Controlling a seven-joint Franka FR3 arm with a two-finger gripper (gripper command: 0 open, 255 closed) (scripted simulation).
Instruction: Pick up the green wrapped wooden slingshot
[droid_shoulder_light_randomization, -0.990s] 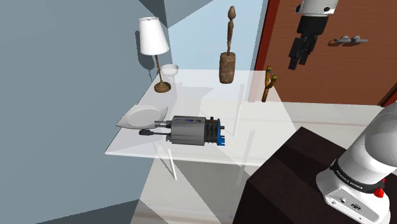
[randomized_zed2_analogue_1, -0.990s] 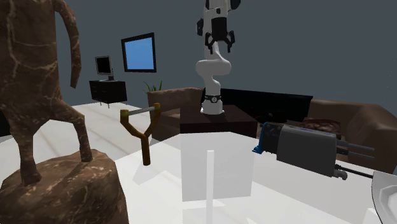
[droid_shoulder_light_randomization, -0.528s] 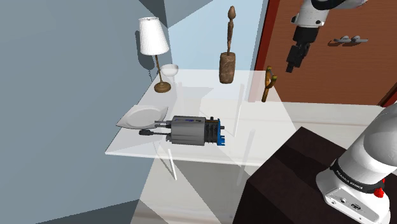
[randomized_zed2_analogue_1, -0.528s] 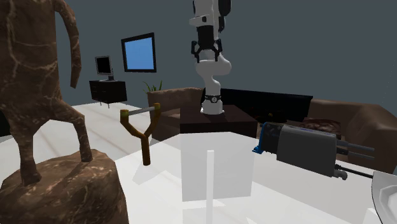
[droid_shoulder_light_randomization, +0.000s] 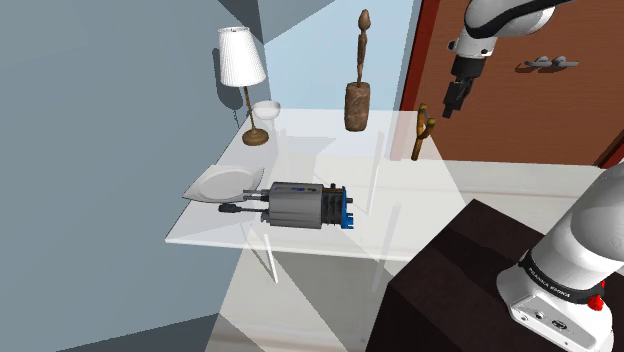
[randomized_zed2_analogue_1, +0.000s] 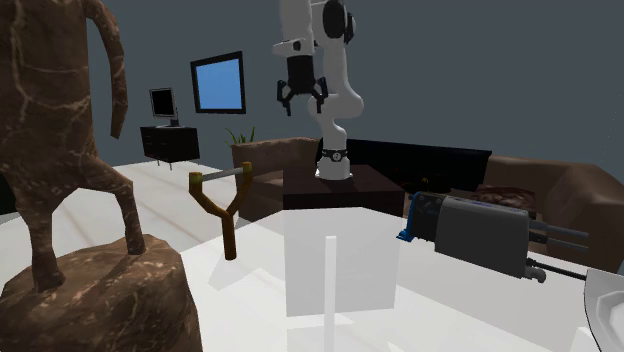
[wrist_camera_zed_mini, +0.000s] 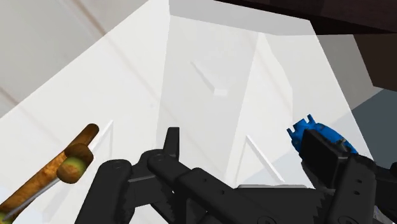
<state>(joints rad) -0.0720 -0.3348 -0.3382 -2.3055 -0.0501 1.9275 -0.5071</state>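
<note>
The slingshot (droid_shoulder_light_randomization: 421, 132) is a brown wooden fork standing upright near the edge of the white table (droid_shoulder_light_randomization: 330, 150), on the shoulder view's right. In the second exterior view the slingshot (randomized_zed2_analogue_1: 226, 215) stands in the middle distance with a grey band across its prongs. My gripper (droid_shoulder_light_randomization: 447, 108) hangs in the air above the slingshot and slightly to the shoulder view's right, not touching it. The second exterior view has the gripper (randomized_zed2_analogue_1: 300, 100) pointing down with its fingers apart and nothing between them. In the wrist view the slingshot (wrist_camera_zed_mini: 57, 168) lies off to one side of the black hand.
A grey device with a blue end (droid_shoulder_light_randomization: 305, 205), a white plate (droid_shoulder_light_randomization: 222, 184), a lamp (droid_shoulder_light_randomization: 243, 70), a small bowl (droid_shoulder_light_randomization: 266, 110) and a brown figure on a base (droid_shoulder_light_randomization: 359, 95) share the table. A brown door (droid_shoulder_light_randomization: 520, 110) stands behind. The dark stand (droid_shoulder_light_randomization: 450, 280) is at lower right.
The arm has swung the gripper lower and toward the shoulder view's left, closer to the slingshot. The slingshot and the other table items have not moved.
</note>
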